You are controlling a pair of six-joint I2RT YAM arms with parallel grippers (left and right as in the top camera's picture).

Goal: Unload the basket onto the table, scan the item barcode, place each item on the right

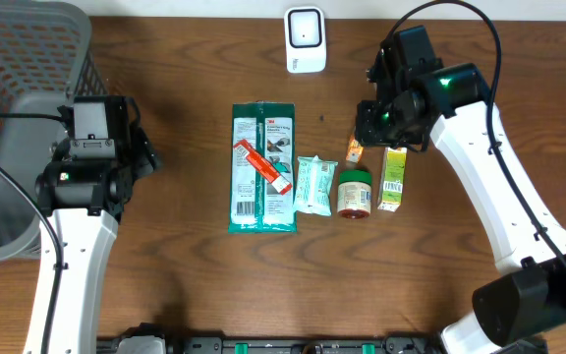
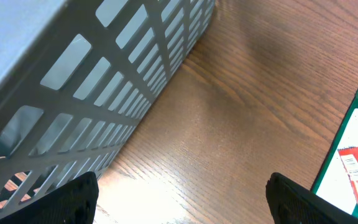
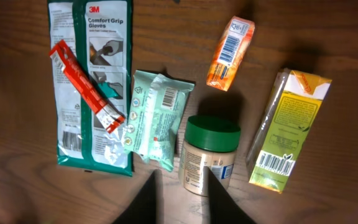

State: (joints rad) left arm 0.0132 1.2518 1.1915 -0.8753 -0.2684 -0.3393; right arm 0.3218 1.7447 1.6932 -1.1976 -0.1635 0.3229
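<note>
The right fingers (image 3: pixel 148 199) hang above the row of goods on the bench (image 1: pixel 185 295). They stand close together with a narrow gap and nothing between them. Whether that counts as clenched or merely part-way, I cannot tell. The left fingers (image 2: pixel 73 199) are spread wide and hold nothing, beside the basket (image 2: pixel 104 93) and well apart from the goods.

The item most in line with the right fingers is the orange packet, so I take it as the one to be scanned. The jar lies on its side between the wipes pack (image 3: pixel 157 118) and the carton (image 3: pixel 288 127). Its green lid is toward the fingers and its base points away. The packet's long axis runs roughly straight ahead of the fingers, and the gap between them crosses its width. That suits a grip across the body, once the gap is wider than the packet.

The orange packet (image 3: pixel 230 53) lies just beyond the lid with its barcode face up. The jar is near enough to be nudged on the way down.

The scanner (image 1: pixel 305 39) stands at the far edge of the bench, beyond the goods. The right arm is much the nearer to both packet and scanner, so the lift and the carry look to be its job.
</note>
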